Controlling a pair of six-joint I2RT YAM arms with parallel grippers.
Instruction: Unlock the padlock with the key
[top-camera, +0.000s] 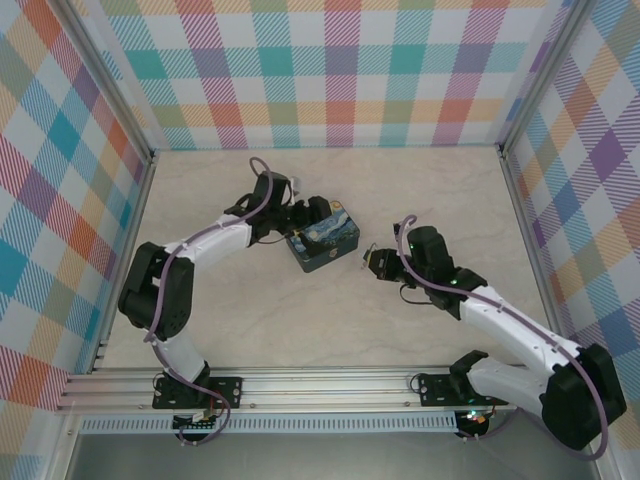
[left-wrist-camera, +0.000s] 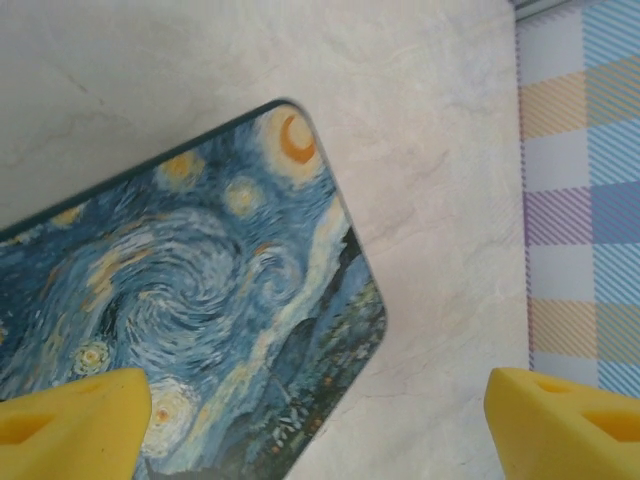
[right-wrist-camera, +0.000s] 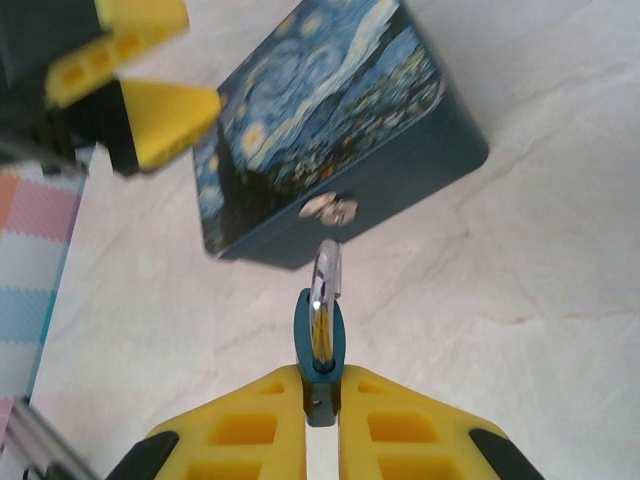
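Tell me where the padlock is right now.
In the right wrist view, the padlock sits pinched in the right gripper, shackle pointing at the painted tin close ahead.

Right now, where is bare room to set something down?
Free on the pale marble-patterned table: the far strip between the dark-blue Starry Night tin box and the checked back wall; the near patch along the metal rail. Crowded: left gripper at the tin, right gripper beside it.

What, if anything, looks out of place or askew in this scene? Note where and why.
Nothing is spilled or damaged. The painted tin lies askew to the table edges. The padlock is off the tin's clasp, pinched in the right gripper with its shackle pointing toward that clasp.
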